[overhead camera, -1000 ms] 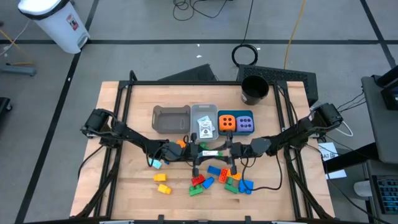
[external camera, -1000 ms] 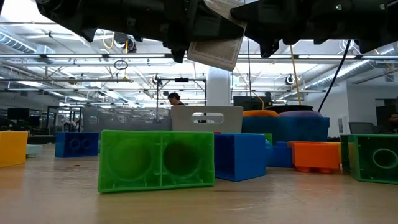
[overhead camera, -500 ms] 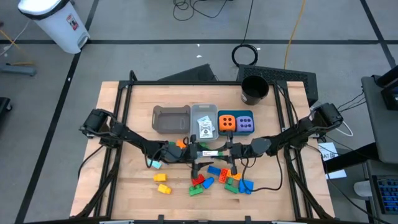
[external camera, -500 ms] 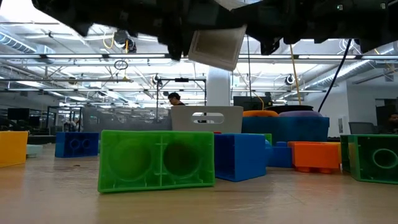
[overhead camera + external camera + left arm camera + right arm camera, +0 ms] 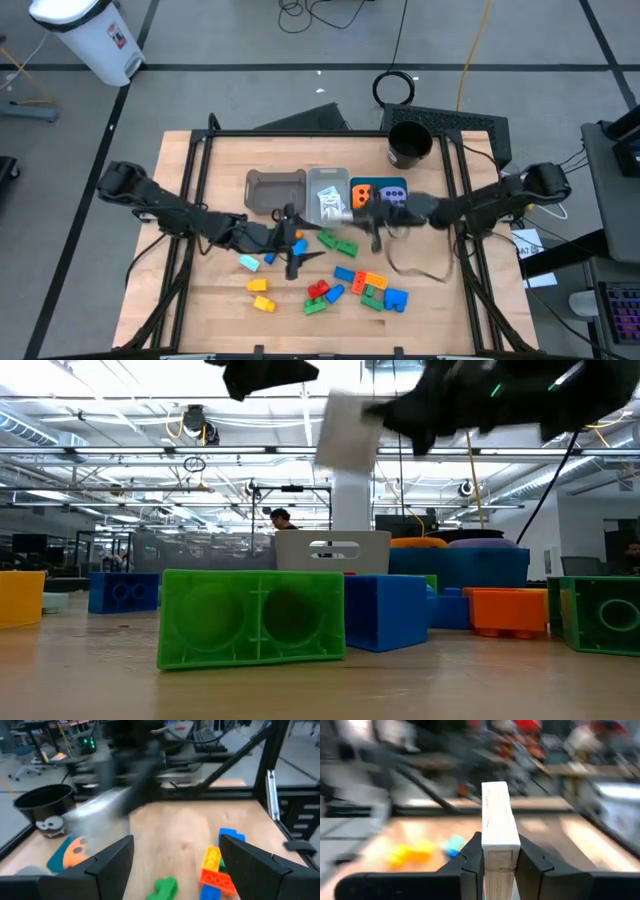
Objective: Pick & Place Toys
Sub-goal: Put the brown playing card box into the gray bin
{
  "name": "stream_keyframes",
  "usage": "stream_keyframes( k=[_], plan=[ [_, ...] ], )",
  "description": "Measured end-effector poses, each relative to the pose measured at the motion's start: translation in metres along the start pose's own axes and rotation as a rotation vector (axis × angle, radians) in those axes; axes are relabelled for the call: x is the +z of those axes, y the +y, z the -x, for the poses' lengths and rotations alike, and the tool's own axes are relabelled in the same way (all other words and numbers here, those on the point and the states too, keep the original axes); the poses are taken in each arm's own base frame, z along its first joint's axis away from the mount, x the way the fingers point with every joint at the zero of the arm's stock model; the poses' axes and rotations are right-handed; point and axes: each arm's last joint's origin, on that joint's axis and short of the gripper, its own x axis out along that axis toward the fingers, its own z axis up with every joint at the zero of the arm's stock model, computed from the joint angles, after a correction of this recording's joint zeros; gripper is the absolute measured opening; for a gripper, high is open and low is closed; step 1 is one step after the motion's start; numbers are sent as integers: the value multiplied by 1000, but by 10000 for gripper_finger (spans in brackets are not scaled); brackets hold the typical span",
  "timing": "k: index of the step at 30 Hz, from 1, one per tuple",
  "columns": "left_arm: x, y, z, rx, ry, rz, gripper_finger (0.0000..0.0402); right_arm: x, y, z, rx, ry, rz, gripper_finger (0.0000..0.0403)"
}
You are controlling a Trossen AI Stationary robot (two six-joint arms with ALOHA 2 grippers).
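Observation:
My right gripper [image 5: 497,862] is shut on a small white card [image 5: 497,815] box and hangs in the air near the bins [image 5: 352,212]. The low view shows the box blurred, high above the table [image 5: 345,435]. My left gripper [image 5: 175,870] stands open and holds nothing. It hangs over the table left of the middle [image 5: 297,245], above blue bricks. A heap of coloured bricks [image 5: 360,285] lies on the table toward the near edge, with two yellow bricks [image 5: 260,295] and a teal one [image 5: 248,262] to its left. My right gripper pinches the box's flat faces between its two fingers at the end nearest the wrist [image 5: 497,852]. The fingers lie about level. The box stands on edge between them, sticks out ahead of the fingertips and is lifted clear of the table.
A grey bin [image 5: 275,190], a clear bin [image 5: 322,182] holding white cards and a teal bin [image 5: 392,186] with dotted cubes stand in a row at the far middle. A black cup [image 5: 408,143] stands behind them. A green brick [image 5: 250,618] fills the front of the low view.
My left gripper has opened and let go of the box, then drawn back toward the table's left edge and risen. My right gripper has taken the box and carried it up and toward the far edge, to the bins. A green brick now shows where the grippers were.

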Motion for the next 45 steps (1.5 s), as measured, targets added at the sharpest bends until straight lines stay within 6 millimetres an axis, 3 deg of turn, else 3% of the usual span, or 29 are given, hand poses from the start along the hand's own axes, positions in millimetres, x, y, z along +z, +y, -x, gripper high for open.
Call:
stream_keyframes(
  k=[5,9,13,20,39,45],
  plan=[
    [-4,3,0,88,33,-13,299,-7,-28,-3,42,59,-57,62],
    [-5,4,0,115,39,-14,298,-18,-50,-4,-40,118,-68,62],
    [-5,5,0,122,40,-15,298,-31,-60,-8,4,175,-83,62],
    [-5,5,0,122,43,-15,298,-52,-64,-14,13,237,-111,62],
    [-5,10,-2,140,46,13,298,-53,-58,-15,31,241,-110,63],
    [-5,10,-2,137,48,9,298,-61,-55,-20,46,244,-107,63]
  ],
)
